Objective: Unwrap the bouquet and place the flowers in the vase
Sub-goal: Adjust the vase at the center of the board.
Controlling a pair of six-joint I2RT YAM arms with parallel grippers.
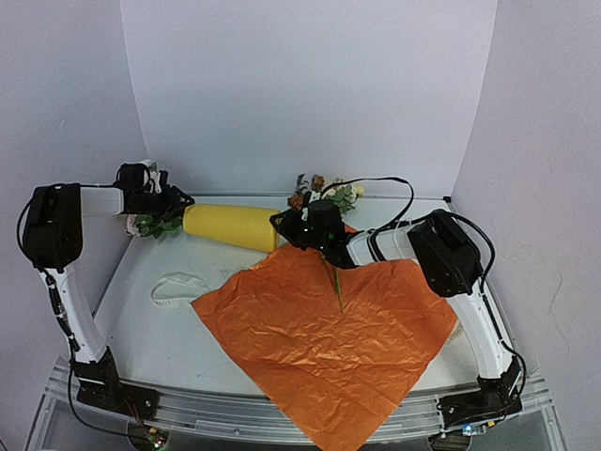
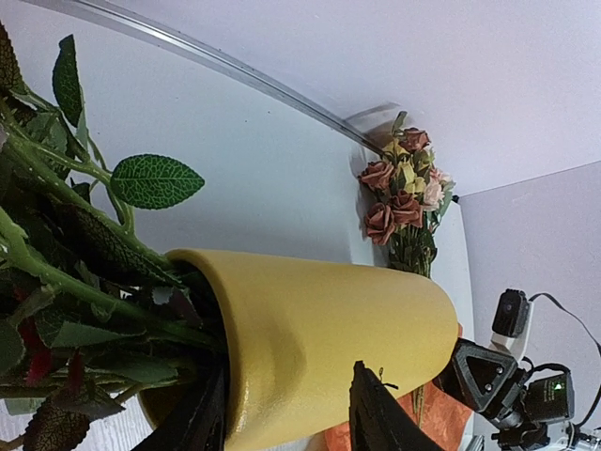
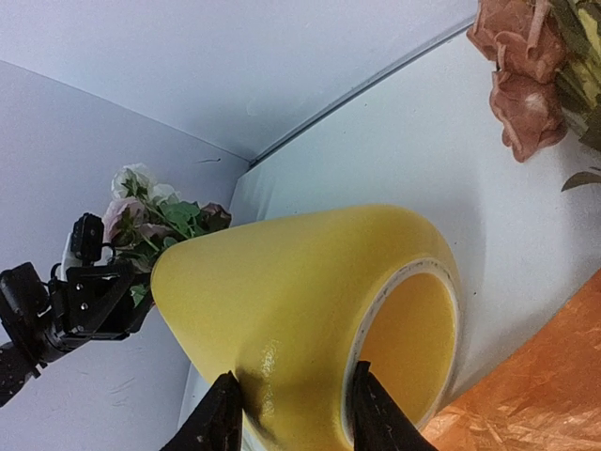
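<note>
The vase (image 1: 230, 226) lies sideways between the two tools. The left gripper (image 2: 289, 369) is clamped half-closed over one end's rim, the right gripper (image 3: 295, 374) likewise over the other, with the flowers (image 1: 324, 193) just behind the right.

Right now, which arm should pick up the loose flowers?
Right. The right gripper sits at the vase end nearest the flowers, which lie just beside it. The left gripper is at the far end, by the other flowers. Both clamp the vase, so right must release first.

Lab booth: plain white walls (image 1: 310, 85) enclose table (image 1: 160, 319).
</note>
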